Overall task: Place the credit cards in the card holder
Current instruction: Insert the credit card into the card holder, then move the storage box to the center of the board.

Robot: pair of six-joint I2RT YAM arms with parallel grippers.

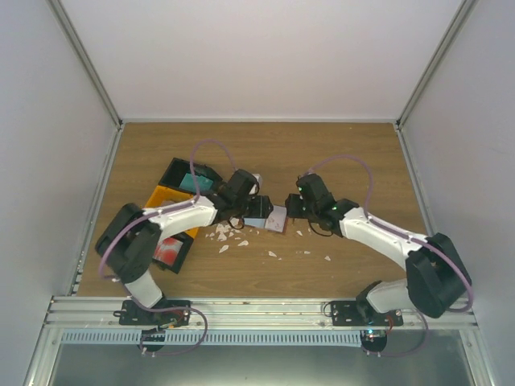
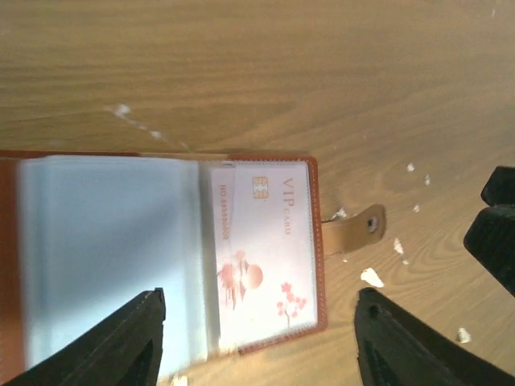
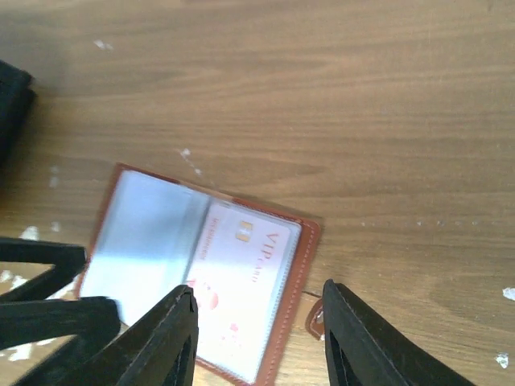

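The reddish-brown card holder (image 1: 269,217) lies open on the wooden table between my two grippers. In the left wrist view its leather edge (image 2: 317,241) frames a clear sleeve holding a white credit card with red marks and "VIP" print (image 2: 261,249); the left page (image 2: 105,249) looks pale blue. My left gripper (image 2: 257,346) is open and empty, just above the holder. My right gripper (image 3: 257,338) is open and empty, straddling the holder's right edge (image 3: 299,257) and the card (image 3: 241,273). A teal card (image 1: 191,181) and a red card (image 1: 167,251) lie in the tray.
A black-and-orange compartment tray (image 1: 165,197) stands left of the holder, under my left arm. Small white scraps (image 1: 229,235) are scattered on the wood in front of the holder. The holder's snap strap (image 2: 354,229) sticks out to its right.
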